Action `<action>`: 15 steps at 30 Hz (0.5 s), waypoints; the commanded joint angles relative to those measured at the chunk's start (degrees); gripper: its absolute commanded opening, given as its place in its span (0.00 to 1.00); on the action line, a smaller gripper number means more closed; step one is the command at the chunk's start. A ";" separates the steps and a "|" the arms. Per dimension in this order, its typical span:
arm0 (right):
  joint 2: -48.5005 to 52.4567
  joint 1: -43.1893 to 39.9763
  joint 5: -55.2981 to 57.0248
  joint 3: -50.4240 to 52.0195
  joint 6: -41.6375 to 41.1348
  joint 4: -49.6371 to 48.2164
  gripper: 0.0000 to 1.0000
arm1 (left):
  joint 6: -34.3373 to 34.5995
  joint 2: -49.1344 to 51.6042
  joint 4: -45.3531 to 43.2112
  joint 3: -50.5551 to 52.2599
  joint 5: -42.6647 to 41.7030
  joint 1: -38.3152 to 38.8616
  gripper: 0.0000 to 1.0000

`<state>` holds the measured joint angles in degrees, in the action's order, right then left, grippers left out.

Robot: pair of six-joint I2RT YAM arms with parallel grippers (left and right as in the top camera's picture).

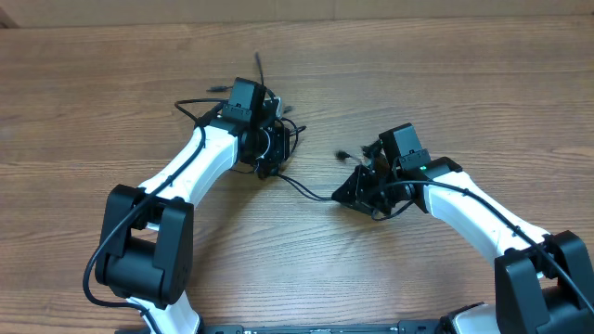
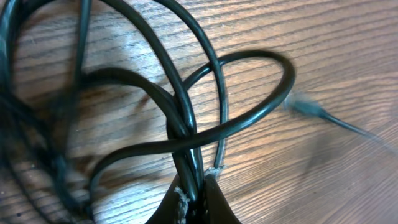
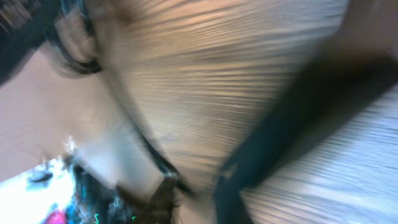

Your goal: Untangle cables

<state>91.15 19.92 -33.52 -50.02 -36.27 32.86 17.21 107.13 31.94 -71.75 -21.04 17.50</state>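
Observation:
The cables (image 1: 287,127) lie as a bunch of thin black cords on the wooden table, under my left gripper (image 1: 268,150). In the left wrist view several loops (image 2: 186,74) cross each other, and my left gripper (image 2: 196,194) is shut on two strands where they cross. A blurred plug end (image 2: 309,109) trails off to the right. Two loose strands run from the bunch to my right gripper (image 1: 340,196). The right wrist view is motion-blurred: my right gripper (image 3: 196,194) stands with its jaws apart, and a thin cord (image 3: 151,151) ends by the left finger.
A small plug (image 1: 342,153) is moving between the two arms. Another cord end (image 1: 259,65) sticks out behind the bunch. Thicker black wires (image 1: 483,206) run along both white arms. The table's far edge (image 1: 297,20) crosses the top of the overhead view.

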 commanded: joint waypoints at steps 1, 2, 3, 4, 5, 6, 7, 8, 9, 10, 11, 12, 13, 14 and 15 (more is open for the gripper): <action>-0.26 0.00 9.92 -0.17 -0.81 0.79 0.37 | -5.09 -1.07 0.20 -0.74 -3.61 -0.57 0.05; -0.26 0.00 10.43 -0.20 -0.79 0.92 0.39 | -6.23 -1.09 0.17 -0.85 -5.75 -0.70 0.09; -0.26 -0.04 10.45 -0.26 -0.81 0.92 0.40 | -6.73 -1.18 0.26 -1.20 -7.89 -1.05 0.13; -0.26 -0.13 10.38 -0.42 -0.81 0.92 0.41 | -6.93 -1.18 0.37 -1.64 -9.92 -1.46 0.16; -0.26 -0.15 10.40 -0.72 -0.79 1.09 0.44 | -6.95 -1.20 0.46 -2.27 -12.46 -2.03 0.19; -0.26 -0.15 10.43 -1.16 -0.76 1.53 0.45 | -6.95 -1.20 0.68 -2.89 -14.53 -2.54 0.22; -0.26 -0.15 10.56 -1.90 -0.50 2.34 0.46 | -6.95 -1.20 1.03 -3.63 -16.59 -2.99 0.24; -0.26 -0.15 10.58 -2.71 0.37 3.19 0.46 | -6.99 -1.20 1.51 -4.26 -17.84 -3.34 0.27; -0.26 -0.15 10.75 -3.69 1.18 4.17 0.46 | -6.99 -1.20 2.40 -4.96 -18.29 -3.67 0.31; -0.26 -0.15 11.21 -4.94 1.95 5.49 0.46 | -7.34 -1.20 3.45 -5.62 -18.27 -3.93 0.36; -0.26 -0.15 11.67 -6.05 2.27 6.60 0.46 | -8.41 -1.20 4.24 -6.03 -18.10 -4.07 0.40; -0.26 -0.15 12.46 -7.19 2.25 7.72 0.46 | -9.49 -1.20 5.05 -6.27 -16.90 -4.09 0.43; -0.26 -0.15 13.22 -8.44 2.27 8.66 0.46 | -9.49 -1.20 6.01 -6.34 -13.88 -4.09 0.45; -0.28 -0.15 13.40 -9.33 2.27 9.07 0.46 | -9.22 -1.18 7.10 -6.34 -10.54 -4.09 0.43; -0.26 -0.15 13.29 -10.14 2.25 9.07 0.46 | -8.07 -1.18 8.66 -6.32 -5.62 -4.09 0.41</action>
<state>91.15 19.90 -22.24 -56.53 -35.16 41.85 10.09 107.13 38.65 -77.14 -33.58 13.43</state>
